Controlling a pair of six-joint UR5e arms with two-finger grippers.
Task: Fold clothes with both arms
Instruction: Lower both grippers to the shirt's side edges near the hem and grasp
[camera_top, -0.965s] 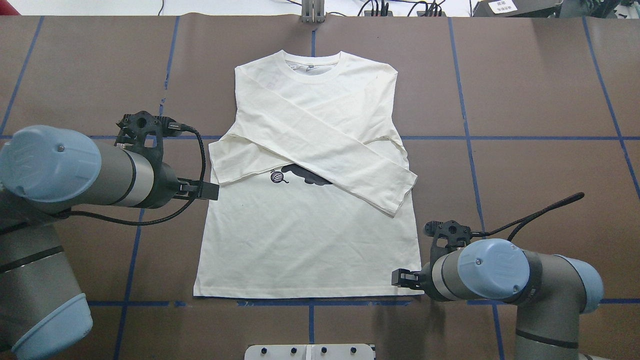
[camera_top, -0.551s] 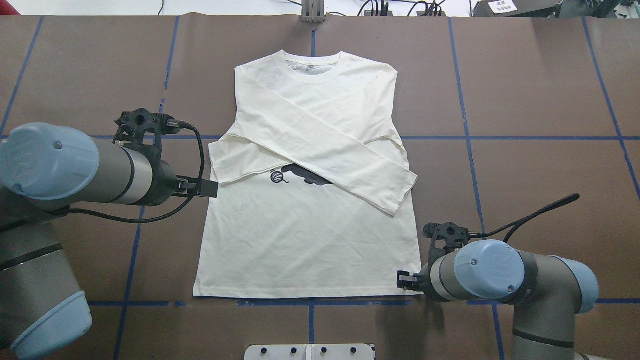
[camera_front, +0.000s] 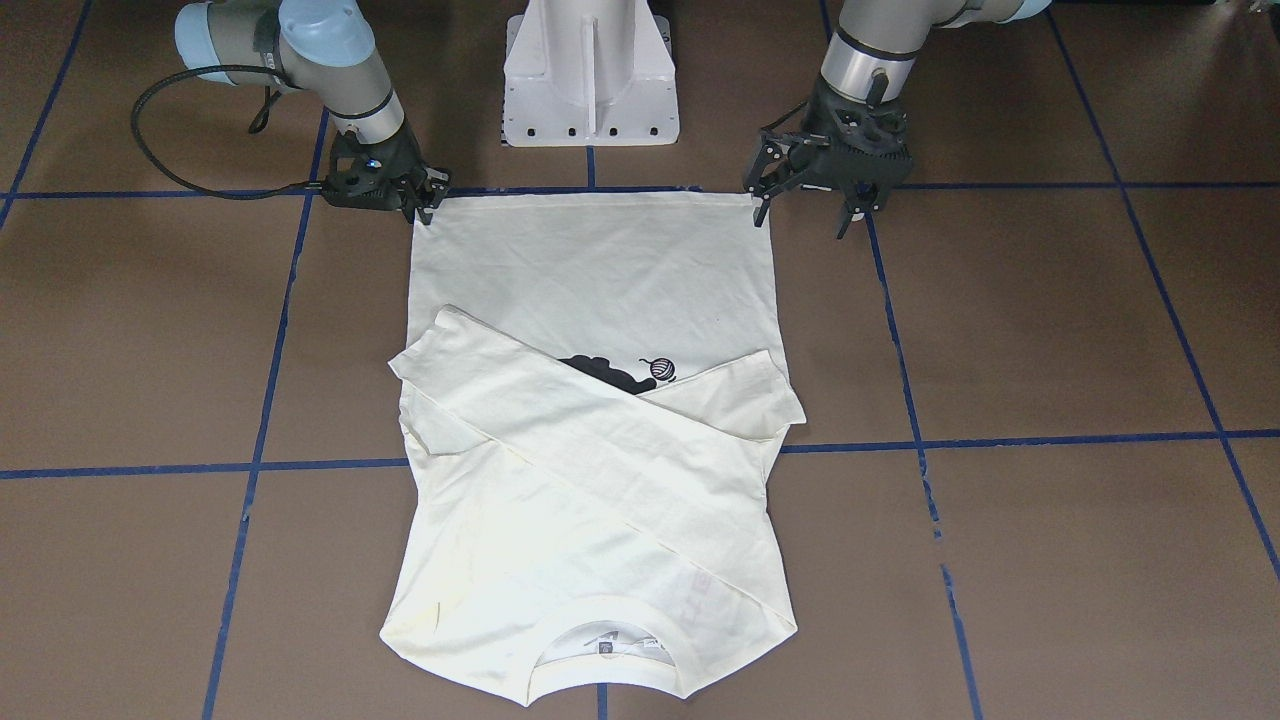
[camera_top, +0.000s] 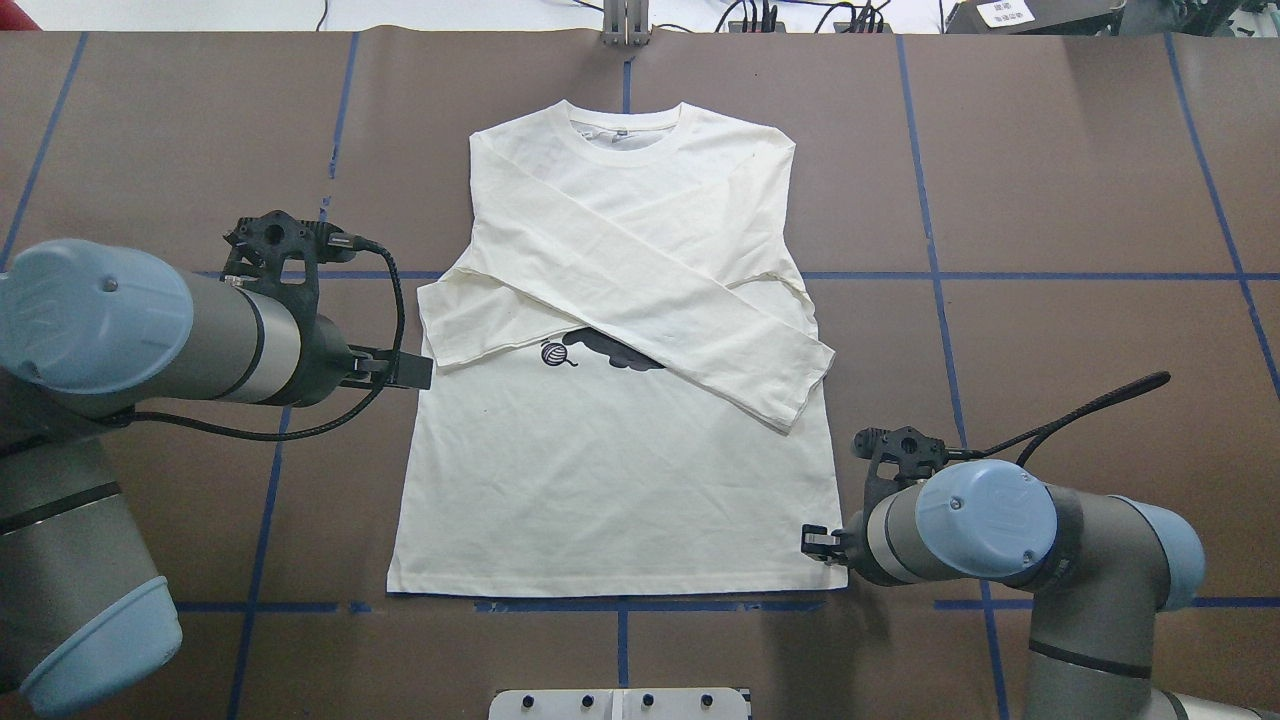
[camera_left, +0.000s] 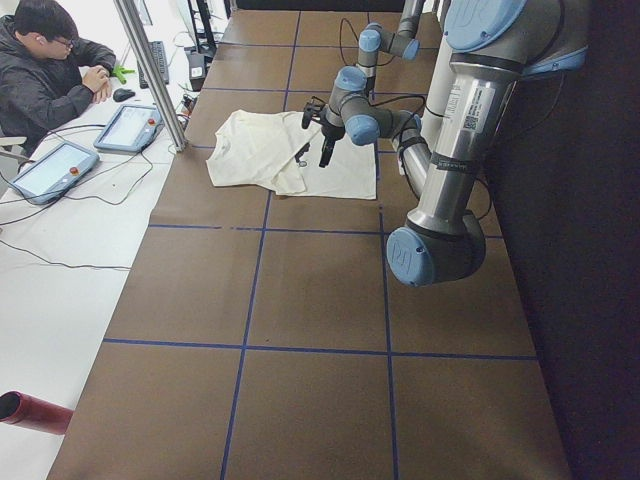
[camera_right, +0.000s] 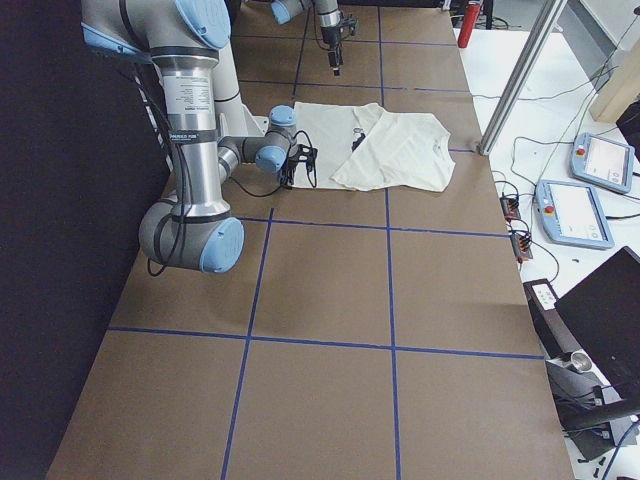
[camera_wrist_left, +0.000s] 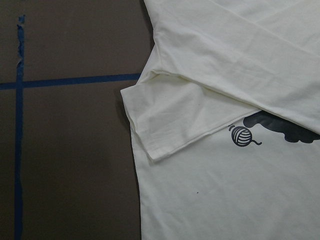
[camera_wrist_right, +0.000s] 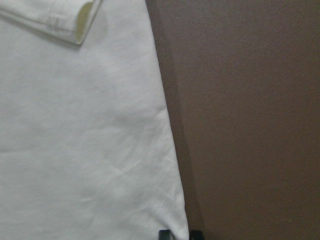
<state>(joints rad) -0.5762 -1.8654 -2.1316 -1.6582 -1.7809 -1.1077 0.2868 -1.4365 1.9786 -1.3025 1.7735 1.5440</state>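
Shirt: cream-white long-sleeved T-shirt (camera_top: 620, 480) with a black cat print lies flat at the middle of the brown table (camera_top: 1080, 180), collar away from the robot, both sleeves crossed over the chest.
Hem: the straight bottom edge (camera_front: 590, 200) sits nearest the robot base; judged the part to lift next.
Right gripper: black two-finger right gripper (camera_front: 418, 205) is low at its hem corner; fingers look nearly closed, but whether they pinch cloth I cannot tell.
Left gripper: black two-finger left gripper (camera_front: 805, 205) hangs higher near the other corner, fingers spread, holding nothing.
Advice: bring the left gripper down to its corner, pinch both corners, then raise them together and level, so the hem carries evenly toward the collar (camera_top: 625, 135).
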